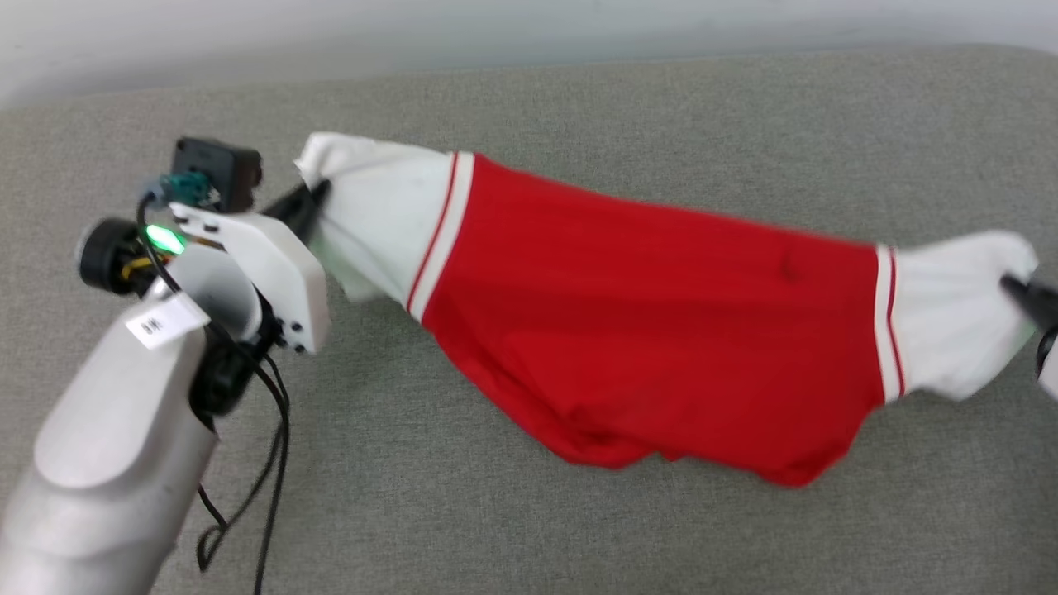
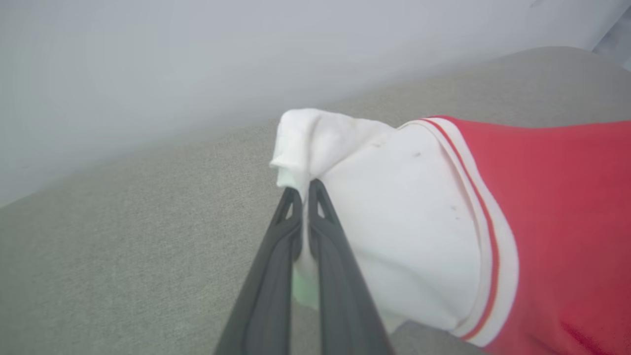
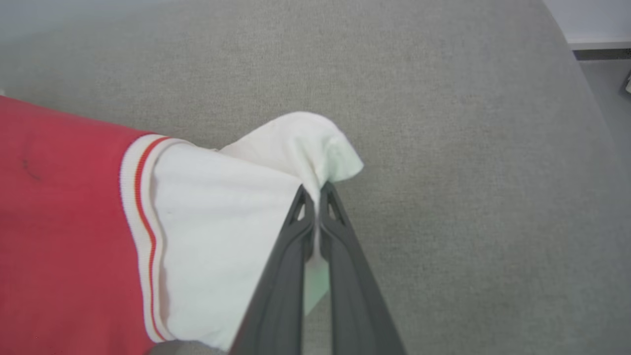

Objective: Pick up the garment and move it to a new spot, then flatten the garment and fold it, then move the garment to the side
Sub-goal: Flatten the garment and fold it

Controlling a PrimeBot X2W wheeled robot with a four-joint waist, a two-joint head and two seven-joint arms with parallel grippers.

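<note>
Jaws pinch white sleeves [image 1: 380, 215]; red garment [image 1: 645, 306] stretched between.

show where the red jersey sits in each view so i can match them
Head view: the garment spans the middle, each white sleeve pinched by the left gripper and the right gripper.
Left wrist view: garment in right half, sleeve at centre.
Right wrist view: garment in left half, sleeve at centre.
Shared landmark: the grey fabric surface beneath it.
</note>
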